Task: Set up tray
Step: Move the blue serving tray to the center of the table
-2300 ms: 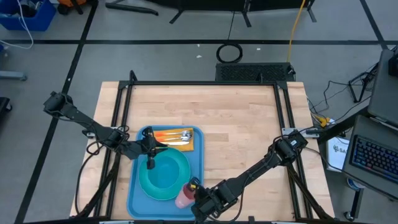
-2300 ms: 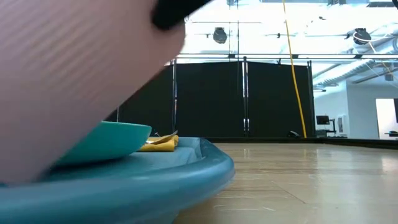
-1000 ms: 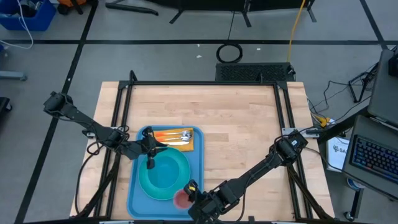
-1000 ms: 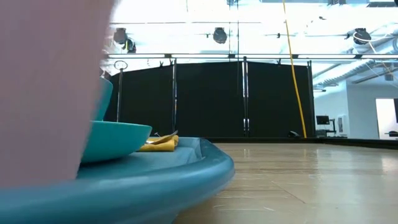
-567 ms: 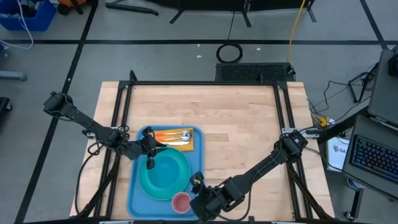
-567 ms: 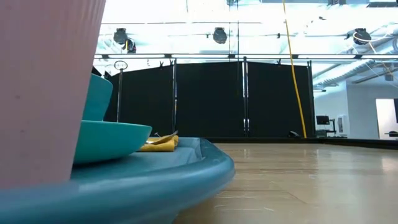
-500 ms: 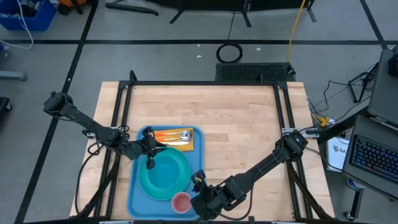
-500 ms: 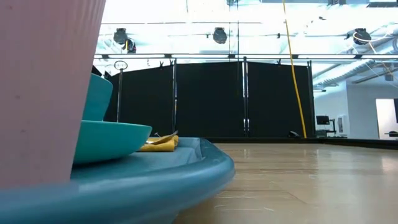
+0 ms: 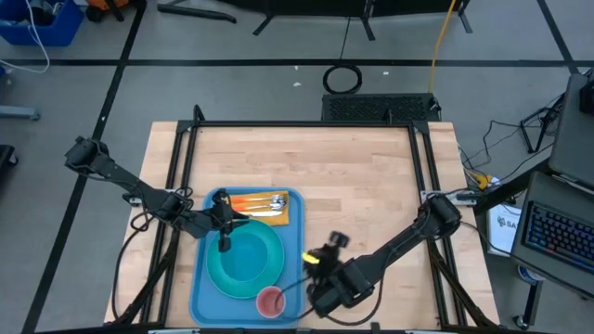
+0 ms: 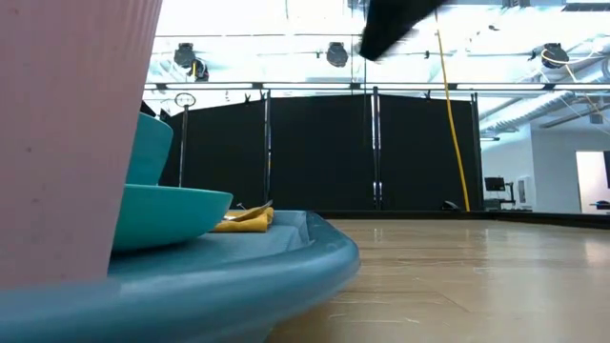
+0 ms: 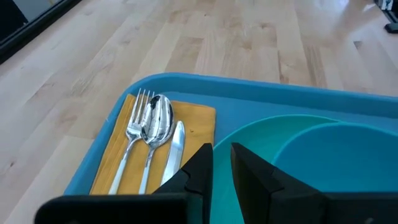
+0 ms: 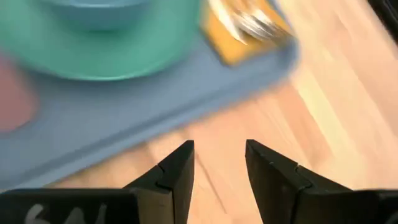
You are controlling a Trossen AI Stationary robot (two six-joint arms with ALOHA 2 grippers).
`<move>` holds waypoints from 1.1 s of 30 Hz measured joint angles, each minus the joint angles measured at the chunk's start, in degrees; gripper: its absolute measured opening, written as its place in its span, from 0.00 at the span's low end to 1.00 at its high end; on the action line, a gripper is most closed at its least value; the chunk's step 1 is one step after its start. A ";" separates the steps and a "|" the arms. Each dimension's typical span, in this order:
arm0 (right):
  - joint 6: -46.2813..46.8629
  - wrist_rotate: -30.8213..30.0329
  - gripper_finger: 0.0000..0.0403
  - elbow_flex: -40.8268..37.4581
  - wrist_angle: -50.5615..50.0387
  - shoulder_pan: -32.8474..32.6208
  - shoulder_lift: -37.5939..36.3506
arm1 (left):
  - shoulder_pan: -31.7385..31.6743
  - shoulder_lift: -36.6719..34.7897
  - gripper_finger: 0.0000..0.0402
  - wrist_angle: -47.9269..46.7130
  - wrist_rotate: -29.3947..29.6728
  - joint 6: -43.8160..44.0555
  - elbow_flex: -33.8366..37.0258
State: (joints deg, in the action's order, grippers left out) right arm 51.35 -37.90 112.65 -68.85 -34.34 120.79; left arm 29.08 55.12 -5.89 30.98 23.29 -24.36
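Hovering beside the large light-blue plastic tray point(image 9: 292, 243), the right gripper point(image 12: 219, 168) is spread and empty, its pink ribbed cup point(image 9: 270, 301) delivered; the left gripper point(image 11: 222, 163), nearly clenched on nothing, waits over the turquoise plate point(image 9: 245, 258). Setup looks complete, so next comes retreat.

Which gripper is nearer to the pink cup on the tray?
Right. The right gripper is off the tray, beside the pink cup. The left gripper is farther off, over the plate.

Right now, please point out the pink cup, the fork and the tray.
pink cup point(image 9: 270, 301), high view, its open top.
fork point(image 11: 132, 146), left wrist view, its neck.
tray point(image 9: 295, 243), high view, bare floor by its right rim.
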 joint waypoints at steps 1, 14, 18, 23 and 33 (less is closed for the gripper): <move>5.15 -0.69 0.34 -2.73 0.11 -0.01 -1.30 | 0.00 0.00 0.16 -0.06 -0.02 -0.01 0.00; 6.14 9.37 0.33 -45.09 73.02 -2.65 -14.12 | -0.01 0.00 0.16 0.00 0.10 0.15 0.00; 7.35 12.93 0.32 -52.56 91.12 -2.49 -14.27 | 0.00 0.00 0.16 0.03 0.09 0.56 0.00; 17.85 12.47 0.29 -58.57 94.61 -2.06 -14.21 | -0.02 0.01 0.16 0.05 0.08 0.87 0.00; 27.60 15.70 0.29 -59.84 95.46 -1.91 -14.19 | -0.02 0.00 0.16 0.08 0.11 0.60 0.00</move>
State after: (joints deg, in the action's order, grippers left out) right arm 78.95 -22.20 52.81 26.60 -36.25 106.61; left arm 29.06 55.11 -5.81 31.09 23.89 -24.36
